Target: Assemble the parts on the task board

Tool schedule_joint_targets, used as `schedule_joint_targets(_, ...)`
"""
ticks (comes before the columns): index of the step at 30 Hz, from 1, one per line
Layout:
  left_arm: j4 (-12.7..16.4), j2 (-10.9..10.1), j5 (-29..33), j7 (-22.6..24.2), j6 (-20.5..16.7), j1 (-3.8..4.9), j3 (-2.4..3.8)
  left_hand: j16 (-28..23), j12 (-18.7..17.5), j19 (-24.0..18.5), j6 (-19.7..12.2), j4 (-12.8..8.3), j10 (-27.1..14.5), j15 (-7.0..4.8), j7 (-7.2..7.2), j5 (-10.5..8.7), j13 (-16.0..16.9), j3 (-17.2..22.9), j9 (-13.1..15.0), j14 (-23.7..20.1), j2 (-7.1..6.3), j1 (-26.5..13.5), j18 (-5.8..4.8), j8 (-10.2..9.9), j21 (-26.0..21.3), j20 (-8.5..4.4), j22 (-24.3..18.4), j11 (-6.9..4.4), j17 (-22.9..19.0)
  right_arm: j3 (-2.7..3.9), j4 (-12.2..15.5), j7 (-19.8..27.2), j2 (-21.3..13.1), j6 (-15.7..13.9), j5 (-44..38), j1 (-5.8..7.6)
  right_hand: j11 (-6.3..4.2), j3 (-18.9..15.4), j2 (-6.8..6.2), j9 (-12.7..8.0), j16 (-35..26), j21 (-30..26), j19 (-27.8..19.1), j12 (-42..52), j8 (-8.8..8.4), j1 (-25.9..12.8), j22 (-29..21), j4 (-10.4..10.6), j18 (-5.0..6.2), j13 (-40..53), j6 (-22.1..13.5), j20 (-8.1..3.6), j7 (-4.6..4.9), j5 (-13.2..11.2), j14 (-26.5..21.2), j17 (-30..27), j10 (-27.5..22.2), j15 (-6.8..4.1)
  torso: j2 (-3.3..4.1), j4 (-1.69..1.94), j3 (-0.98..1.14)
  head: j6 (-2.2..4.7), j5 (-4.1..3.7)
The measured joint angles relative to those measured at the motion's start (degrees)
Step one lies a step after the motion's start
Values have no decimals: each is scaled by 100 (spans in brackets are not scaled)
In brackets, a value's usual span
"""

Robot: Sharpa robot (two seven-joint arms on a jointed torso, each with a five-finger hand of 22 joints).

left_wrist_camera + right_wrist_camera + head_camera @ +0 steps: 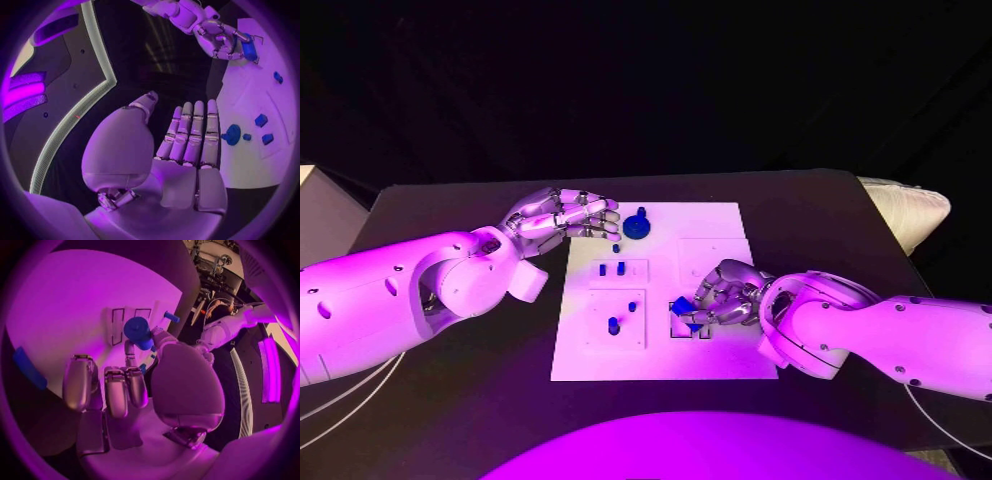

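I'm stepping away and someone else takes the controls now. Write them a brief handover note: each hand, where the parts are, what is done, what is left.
Left hand: open, fingers straight, holding nothing, at the far left edge of the white rectangular task board.
Right hand: holds a blue plastic part over the board's near right area.
Round blue disc part lies at the board's far end; small blue pieces are in the left panels.
Done: one part picked up. Left: seat it; whether the other pieces are fully seated cannot be told.

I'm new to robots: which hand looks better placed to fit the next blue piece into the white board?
The right hand, likely: it already holds a blue part over the task board. The left hand is open at the edge.
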Motion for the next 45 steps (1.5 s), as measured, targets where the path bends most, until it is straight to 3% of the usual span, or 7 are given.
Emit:
schedule_joint_targets(8,5,-8,0,-7,0,0,0,0,0,21,0,0,0,0,0,0,0,0,0,0,30,30,-1,0,0,21,0,0,6,11,-16,-39,48,42,-327,-31,0,-34,33,0,0,0,0,0,9,-99,-1,1,0,0,14,0,5,-10,0,0,0,0,-1,-4,3,0,8)
schedule_joint_targets(14,6,-10,0,-13,0,0,0,0,0,41,0,0,0,0,0,0,0,0,1,0,30,30,0,0,-22,1,-9,0,6,1,-2,-70,82,41,-486,-61,-44,-249,254,27,0,0,1,0,95,-689,-1,18,0,0,54,-1,-34,-82,-21,-1,-2,-20,-2,-7,0,0,4)
schedule_joint_targets(17,7,-12,1,-18,1,0,0,0,0,41,0,0,0,0,0,0,0,0,1,0,30,30,0,0,-22,1,-9,0,5,0,-2,-78,85,35,-539,-67,-44,-467,319,57,0,0,15,0,140,-1094,-2,3,0,0,63,-28,-43,307,-20,-1,-3,-20,-2,-5,-1,0,-1)
schedule_joint_targets(24,9,-15,1,-30,2,0,0,0,0,41,0,0,0,0,0,0,0,0,1,0,30,30,0,0,-22,1,-9,0,5,1,32,-74,81,12,-617,-71,-44,-1115,487,111,0,0,1,0,250,-1509,-2,19,0,0,48,-42,-58,-252,0,-1,-3,-41,-1,-5,-1,0,-4)
schedule_joint_targets(32,9,-18,0,-47,3,0,0,0,0,40,0,0,0,0,0,0,0,0,-4,0,59,59,-1,0,-22,1,-9,0,11,1,66,-52,17,-8,-671,-77,-44,-1314,573,120,0,0,0,0,292,-1595,-3,14,0,0,41,-42,-65,-330,0,-2,-3,-41,-2,-5,0,0,-2)
schedule_joint_targets(40,8,-19,0,-63,4,0,0,0,-20,40,0,0,0,0,0,0,0,0,-4,0,83,83,0,0,-21,0,-21,0,10,1,114,15,-125,-9,-732,-79,-84,-1390,661,128,0,-22,0,21,379,-728,-3,-15,-1,0,20,-42,-85,-127,-20,-2,-3,-61,-2,-8,3,0,-2)
schedule_joint_targets(45,7,-19,0,-67,4,0,0,0,-19,40,0,0,0,0,0,0,0,1,-3,0,83,83,-1,0,-21,1,-21,0,17,1,174,137,-281,-9,-740,-81,-84,-1275,552,118,0,-32,20,21,382,3,1,-128,0,0,20,-62,-85,-520,-20,-2,-3,-61,-2,-11,6,0,-5)
